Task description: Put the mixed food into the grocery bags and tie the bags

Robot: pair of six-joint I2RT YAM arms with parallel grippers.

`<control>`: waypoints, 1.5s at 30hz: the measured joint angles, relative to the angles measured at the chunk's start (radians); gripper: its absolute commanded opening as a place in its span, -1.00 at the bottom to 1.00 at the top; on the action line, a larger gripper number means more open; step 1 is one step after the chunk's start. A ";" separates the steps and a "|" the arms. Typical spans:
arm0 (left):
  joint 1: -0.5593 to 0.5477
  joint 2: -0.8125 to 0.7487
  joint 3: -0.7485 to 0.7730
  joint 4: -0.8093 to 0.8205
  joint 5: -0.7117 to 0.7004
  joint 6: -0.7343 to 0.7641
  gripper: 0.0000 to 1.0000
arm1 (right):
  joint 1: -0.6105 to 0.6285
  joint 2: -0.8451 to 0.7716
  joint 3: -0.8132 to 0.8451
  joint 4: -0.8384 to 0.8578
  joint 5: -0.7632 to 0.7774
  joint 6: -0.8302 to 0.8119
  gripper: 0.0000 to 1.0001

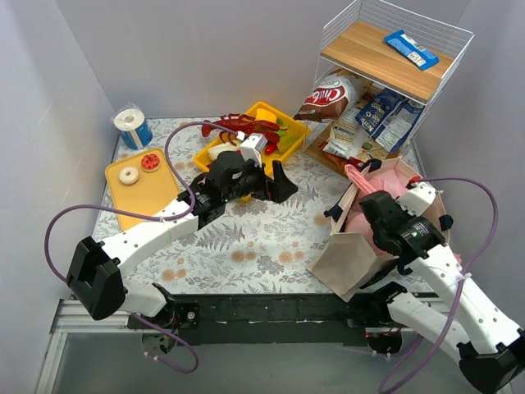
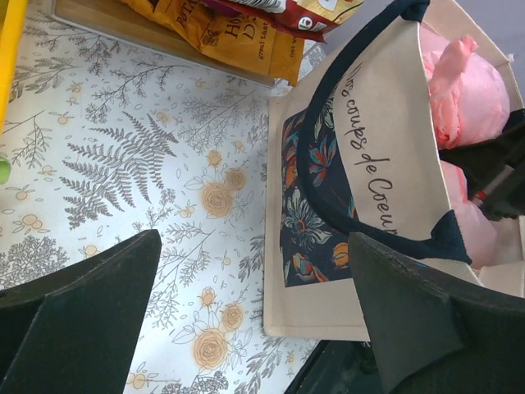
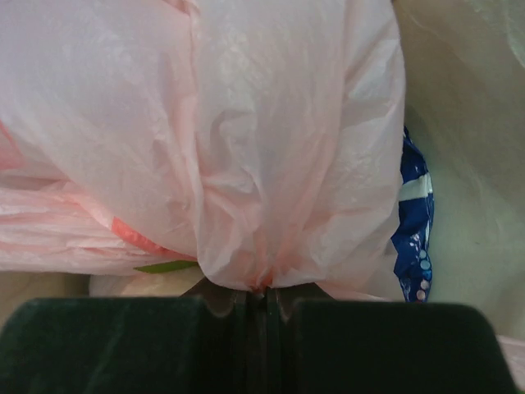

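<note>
Floral tablecloth [image 1: 271,238]; canvas tote [image 1: 354,256]; crinkly pink bag [image 3: 246,123].

Bare tabletop [image 1: 262,238] lay open through the middle, yellow tray [image 1: 131,201] edged it at the left, yellow bin [image 1: 283,123] closed the far side, wire shelf [image 1: 394,78] stood far right, canvas tote [image 1: 349,254] blocked the near right, its mouth was crowded by the pink bag [image 3: 246,123] and the right gripper [image 3: 262,297] pinching it.
</note>
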 measured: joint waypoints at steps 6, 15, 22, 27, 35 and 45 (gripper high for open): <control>0.012 -0.023 -0.036 -0.009 -0.008 -0.023 0.96 | -0.231 0.021 -0.111 0.266 -0.142 -0.185 -0.97; 0.027 -0.065 -0.060 -0.052 -0.077 -0.072 0.96 | -0.259 0.156 -0.061 0.376 -0.243 -0.322 0.49; 0.113 -0.075 -0.068 -0.096 -0.116 -0.129 0.96 | -0.261 0.080 -0.059 0.351 -0.246 -0.379 0.58; 0.203 -0.079 -0.094 -0.137 -0.159 -0.161 0.96 | -0.261 0.024 -0.030 0.352 -0.248 -0.498 0.61; 0.336 -0.127 -0.093 -0.245 -0.230 -0.178 0.96 | -0.261 -0.072 0.029 0.560 -0.396 -0.770 0.68; 0.454 -0.224 0.015 -0.400 -0.345 -0.069 0.96 | -0.260 0.087 0.187 0.745 -0.685 -0.920 0.74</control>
